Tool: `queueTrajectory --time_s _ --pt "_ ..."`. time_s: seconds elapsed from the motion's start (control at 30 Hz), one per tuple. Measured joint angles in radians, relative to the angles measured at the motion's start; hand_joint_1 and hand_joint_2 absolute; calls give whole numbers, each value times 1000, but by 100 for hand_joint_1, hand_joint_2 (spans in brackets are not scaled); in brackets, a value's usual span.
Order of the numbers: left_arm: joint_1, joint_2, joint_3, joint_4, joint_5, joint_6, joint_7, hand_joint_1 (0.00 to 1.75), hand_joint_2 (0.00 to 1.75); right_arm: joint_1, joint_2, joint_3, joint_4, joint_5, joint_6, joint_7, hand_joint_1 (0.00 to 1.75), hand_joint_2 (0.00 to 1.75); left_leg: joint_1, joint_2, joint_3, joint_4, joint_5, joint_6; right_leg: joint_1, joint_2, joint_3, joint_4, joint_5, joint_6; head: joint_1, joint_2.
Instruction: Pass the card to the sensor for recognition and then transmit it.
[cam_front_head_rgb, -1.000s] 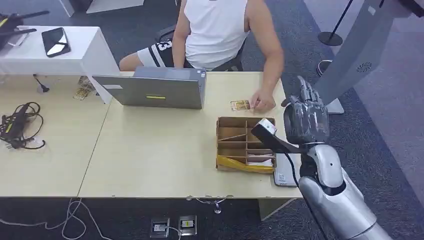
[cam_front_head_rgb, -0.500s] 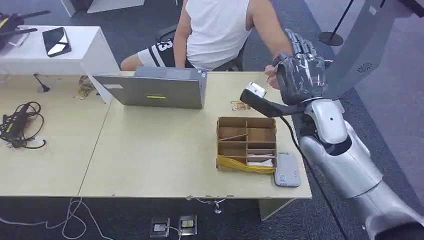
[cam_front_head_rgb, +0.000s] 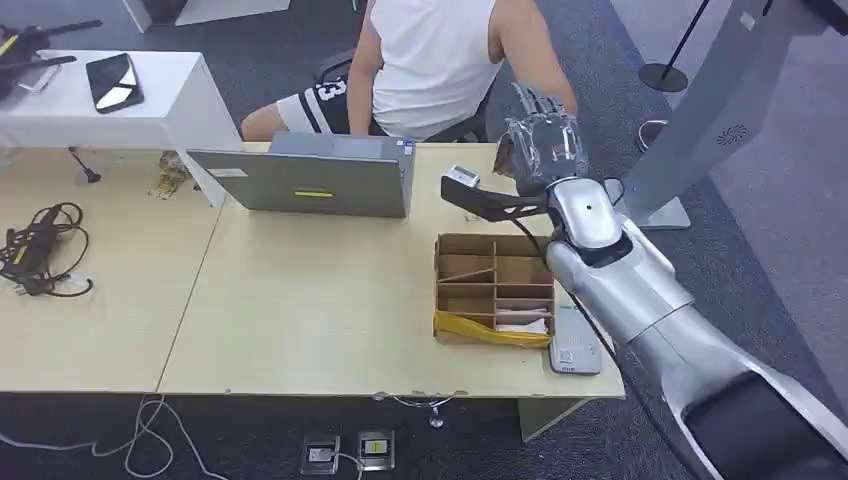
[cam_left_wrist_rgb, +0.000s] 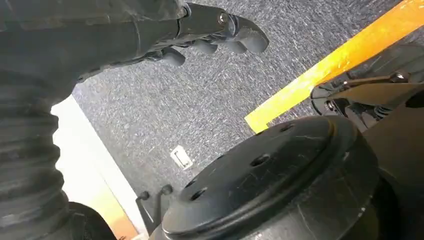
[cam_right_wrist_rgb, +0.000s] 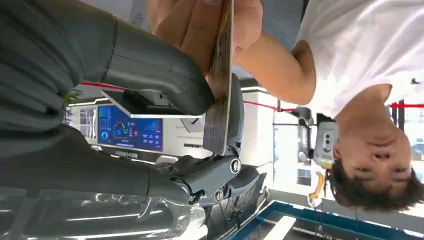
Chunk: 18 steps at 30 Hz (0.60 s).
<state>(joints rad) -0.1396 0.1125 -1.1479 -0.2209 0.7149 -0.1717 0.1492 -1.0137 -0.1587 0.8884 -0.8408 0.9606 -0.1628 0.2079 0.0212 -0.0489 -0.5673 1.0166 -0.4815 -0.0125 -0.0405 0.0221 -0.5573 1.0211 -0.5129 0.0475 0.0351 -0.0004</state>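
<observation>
Right robot hand (cam_front_head_rgb: 545, 145) is raised above the far edge of the desk (cam_front_head_rgb: 300, 300), toward 1 o'clock in the head view, in front of the seated person (cam_front_head_rgb: 430, 60). In the right wrist view the card (cam_right_wrist_rgb: 220, 90) stands edge-on: thin, brownish, with a printed face too oblique to read. One end sits between the thick grey thumb (cam_right_wrist_rgb: 155, 75) and a darker finger of the right robot hand (cam_right_wrist_rgb: 165, 100); the other end is pinched in the person's hand (cam_right_wrist_rgb: 200, 25). Both parties are touching the card.

Desk surface is pale wood. A compartmented cardboard tray (cam_front_head_rgb: 492, 285) sits at 3 o'clock, with a yellow item (cam_front_head_rgb: 490, 330) along its near edge. Just beside the tray, toward 4 o'clock, lies a flat grey sensor (cam_front_head_rgb: 572, 345). An open grey laptop (cam_front_head_rgb: 310, 180) stands at 10 o'clock. A bundle of black cables (cam_front_head_rgb: 40, 250) lies at 9 o'clock. Flooring is dark grey carpet.

Left robot hand (cam_left_wrist_rgb: 200, 30) hangs over carpet beside a yellow floor strip (cam_left_wrist_rgb: 340, 60), fingers extended, holding nothing.
</observation>
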Motion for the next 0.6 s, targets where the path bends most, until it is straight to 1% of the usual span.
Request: queueTrajectory --time_s 0.13,0.17,0.2,0.4,0.6 --pt "0 1 -3 0 0 0 0 0 175 -8 15 14 64 5 -12 3 175 175 0 0 0 0 0 0 0 0 0 0 0 0 0 0" --pt "0 1 -4 0 0 0 0 0 175 -10 17 18 80 7 -15 6 10 175 0 0 0 0 0 0 0 0 0 0 0 0 0 0" --pt "0 1 -4 0 0 0 0 0 175 -10 18 20 89 8 -19 10 0 175 0 0 1 0 0 0 0 0 0 0 0 0 0 0" --pt "0 3 -5 0 0 0 0 0 175 -11 18 32 134 2 -56 23 0 175 0 1 1 0 0 0 0 1 0 0 0 0 0 0" --pt "0 4 -5 0 3 0 0 0 175 -18 12 25 139 -16 -163 37 0 175 0 1 1 0 0 0 0 2 0 0 0 0 0 0"
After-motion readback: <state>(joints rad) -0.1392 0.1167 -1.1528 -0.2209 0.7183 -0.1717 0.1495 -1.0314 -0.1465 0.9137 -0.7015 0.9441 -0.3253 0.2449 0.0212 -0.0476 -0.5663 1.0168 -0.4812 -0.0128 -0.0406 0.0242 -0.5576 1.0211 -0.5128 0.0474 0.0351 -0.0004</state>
